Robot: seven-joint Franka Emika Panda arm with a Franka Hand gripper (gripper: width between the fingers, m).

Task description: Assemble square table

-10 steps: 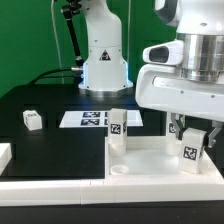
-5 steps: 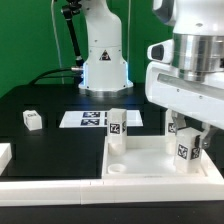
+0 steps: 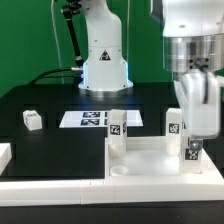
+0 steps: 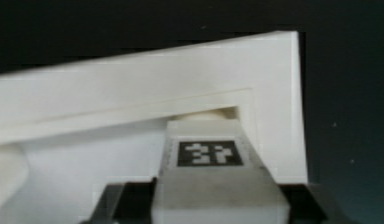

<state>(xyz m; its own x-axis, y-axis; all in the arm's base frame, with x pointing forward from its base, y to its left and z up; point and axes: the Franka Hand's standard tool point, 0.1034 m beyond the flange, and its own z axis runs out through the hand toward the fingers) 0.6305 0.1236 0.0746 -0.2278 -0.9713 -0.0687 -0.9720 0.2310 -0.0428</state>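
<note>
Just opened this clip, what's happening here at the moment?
The arm's gripper is closed on a small tagged leg, holding it upright at a corner of the white tabletop on the exterior view's right. Two other legs stand upright along the tabletop's far edge. A fourth leg lies loose on the black table, to the exterior view's left of the marker board.
</note>
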